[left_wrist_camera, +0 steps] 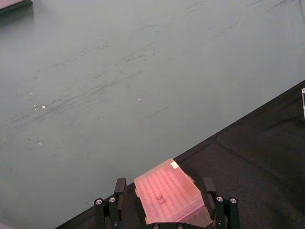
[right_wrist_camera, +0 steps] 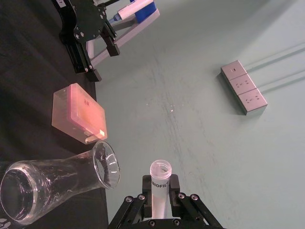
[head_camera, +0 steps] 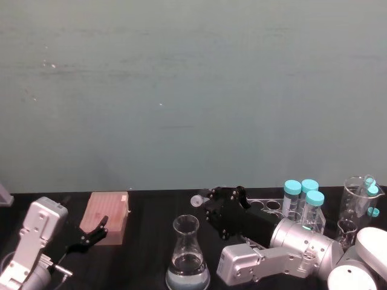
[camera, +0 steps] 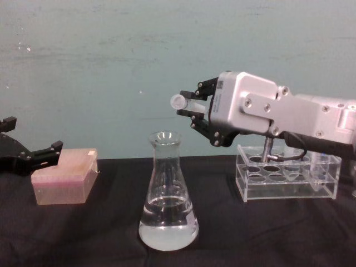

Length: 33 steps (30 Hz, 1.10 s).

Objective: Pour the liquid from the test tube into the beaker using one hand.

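The right gripper [camera: 192, 108] grasps the test tube [camera: 179, 101] almost level, mouth over the beaker [camera: 167, 189] rim, tube rack [camera: 286, 181] behind it, the left gripper [head_camera: 95, 231] spread apart near the pink box [camera: 64, 177]; liquid in the tube is unclear.

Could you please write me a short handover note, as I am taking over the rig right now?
Right gripper: shut on the tube, which is held nearly level. The tube's mouth points to the robot's left, above the right edge of the beaker's rim.
Left gripper: open, idle by the pink box on the left.
Beaker: upright at mid-table, with liquid in its base.
Done: tube lifted and brought to the beaker. I cannot tell whether any liquid is in the tube.
Left: probably centre the mouth over the neck, tip further and finish the pour.
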Available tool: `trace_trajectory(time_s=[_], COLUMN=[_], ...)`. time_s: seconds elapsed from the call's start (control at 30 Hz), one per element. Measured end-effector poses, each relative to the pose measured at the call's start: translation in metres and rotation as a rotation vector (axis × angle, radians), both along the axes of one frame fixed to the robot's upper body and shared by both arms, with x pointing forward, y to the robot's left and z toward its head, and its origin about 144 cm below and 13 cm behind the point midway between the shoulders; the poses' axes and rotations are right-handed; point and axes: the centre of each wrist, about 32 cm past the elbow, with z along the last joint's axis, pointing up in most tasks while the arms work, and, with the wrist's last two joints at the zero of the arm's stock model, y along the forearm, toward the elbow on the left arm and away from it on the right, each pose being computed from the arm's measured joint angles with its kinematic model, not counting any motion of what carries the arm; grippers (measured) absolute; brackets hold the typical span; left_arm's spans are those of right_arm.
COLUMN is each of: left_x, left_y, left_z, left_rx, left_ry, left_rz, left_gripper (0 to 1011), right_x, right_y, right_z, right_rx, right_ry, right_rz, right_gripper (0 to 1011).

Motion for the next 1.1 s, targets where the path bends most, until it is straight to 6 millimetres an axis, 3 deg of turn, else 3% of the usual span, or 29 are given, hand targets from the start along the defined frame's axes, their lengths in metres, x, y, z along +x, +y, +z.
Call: trace_trajectory(time_s=[1.1], left_x=[0.0], left_y=[0.0], left_z=[0.0], left_rx=[0.0], left_ry=[0.0], left_rz=[0.0], left_gripper=[1000], right_x=[-0.0012], right_y=[0.0005], right_z=[-0.0032], right_rx=[-0.119], right_ry=[-0.147], right_rz=[0.019], right_gripper=[213])
